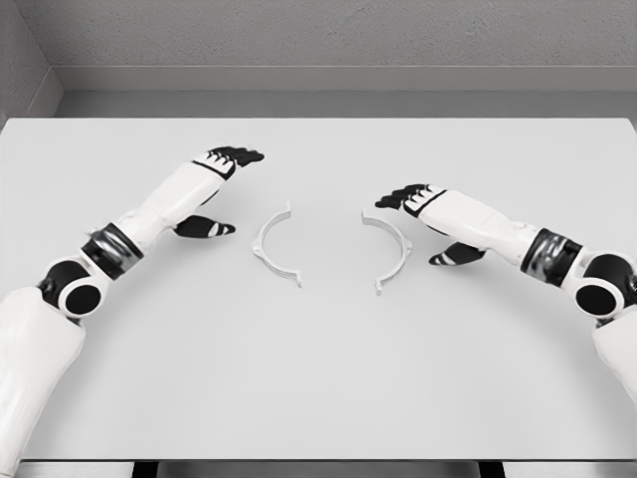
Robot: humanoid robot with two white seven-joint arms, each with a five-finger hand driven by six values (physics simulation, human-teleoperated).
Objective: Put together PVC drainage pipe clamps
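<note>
Two white clamp halves [276, 246] [389, 254] apart on table [318, 398], between empty, seemingly relaxed left hand [221, 184] and right hand [423, 214].

White surface [318, 378] fills most of view, matte, evenly lit. Grey textured wall [348, 30] behind far edge; second grey wall [20, 70] at left corner.

Two thin white half-ring clamp pieces are lying flat near the table's [318, 378] middle, well apart. The left half [274, 245] and the right half [390, 253] are facing each other with open sides inward.
</note>
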